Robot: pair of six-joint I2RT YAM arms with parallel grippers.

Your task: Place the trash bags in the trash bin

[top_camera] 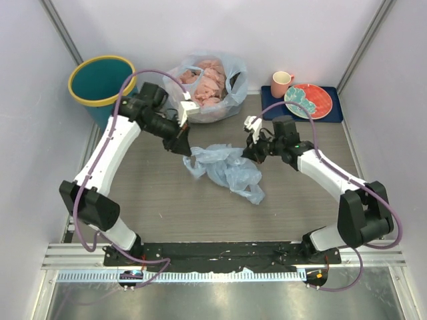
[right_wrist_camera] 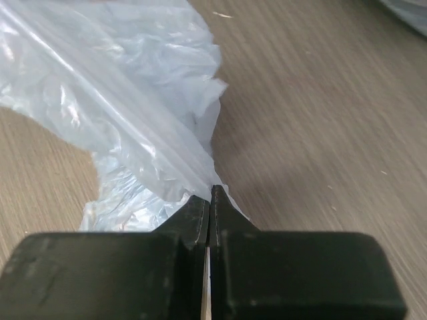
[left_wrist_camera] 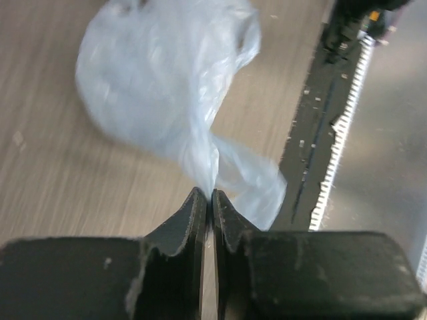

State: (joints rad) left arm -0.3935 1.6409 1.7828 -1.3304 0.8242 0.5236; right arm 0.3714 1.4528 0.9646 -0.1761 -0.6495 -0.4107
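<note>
left gripper point(top_camera: 189, 155) pinched shut on a twist of the trash bags point(top_camera: 227, 170) | right gripper point(top_camera: 251, 155) clamped on the opposite edge | film slumped mid-table, trash bin point(top_camera: 79, 95) way off far-left | imo I lift both ends together, clear the yellow rim, bunch it inward before dropping

The top view looks steeply down from above the near edge of the bench point(top_camera: 153, 200) and covers every corner. Each wrist view sits close behind its own tool, the left tool point(left_wrist_camera: 208, 195) and the right tool point(right_wrist_camera: 209, 192), angled down at the bench. All three views share the light-blue bag point(top_camera: 227, 168) at mid-bench.
</note>
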